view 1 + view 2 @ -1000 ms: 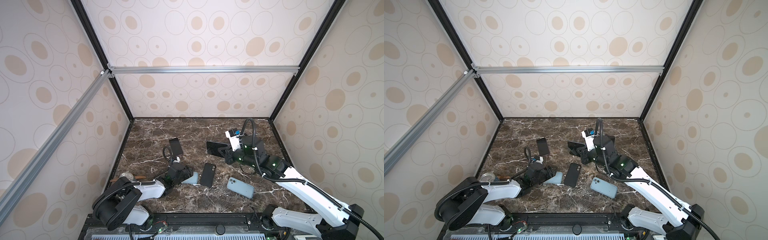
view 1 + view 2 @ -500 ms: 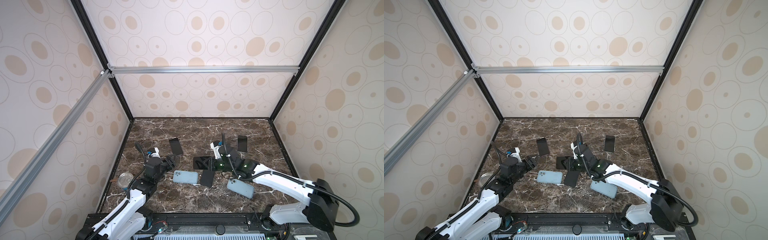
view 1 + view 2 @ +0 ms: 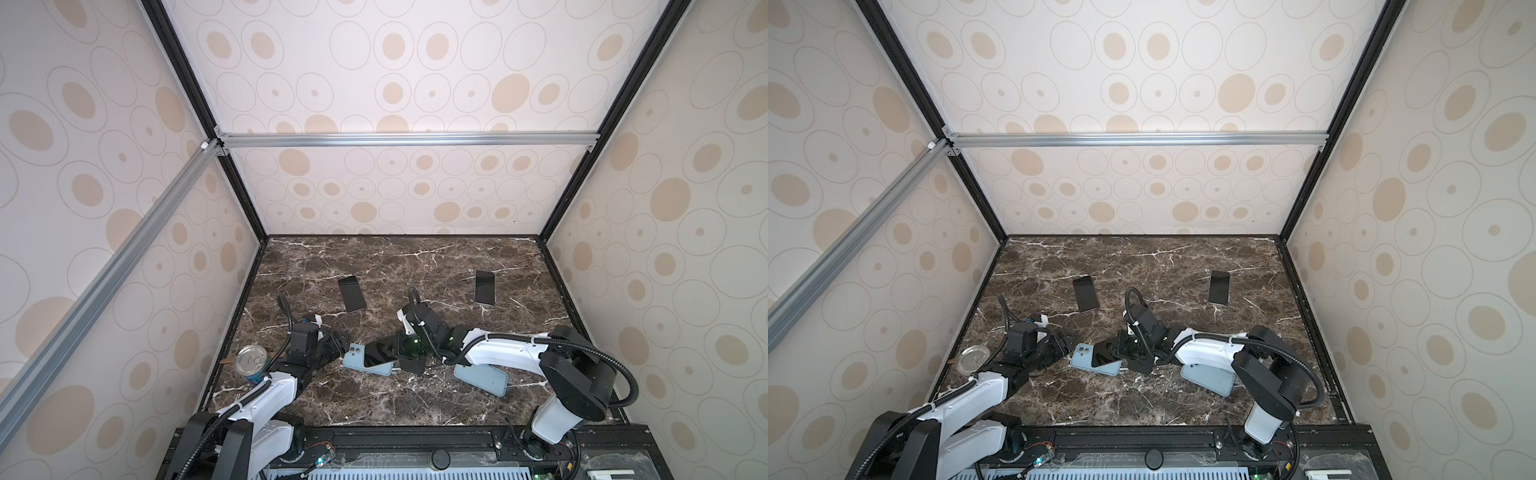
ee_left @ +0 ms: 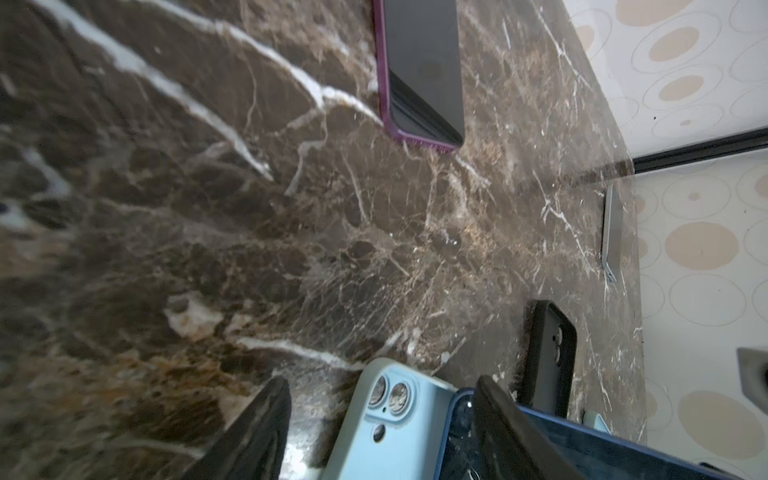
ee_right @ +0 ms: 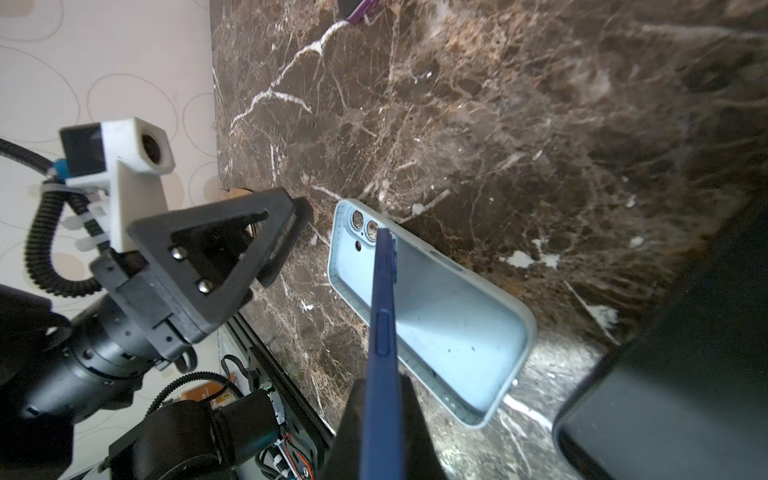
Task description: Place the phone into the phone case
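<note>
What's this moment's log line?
right gripper: shut on dark blue phone | phone: over empty light blue case | left gripper: open

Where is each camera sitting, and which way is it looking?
Both top views: high above the front, looking down at the marble table; left arm and right arm show.
Left wrist: on the left arm, looking past the open left gripper at the light blue case.
Right wrist: on the right arm, looking along the blue phone pinched in the right gripper; left gripper shows too.
Shared: both wrist views show case and phone.
</note>
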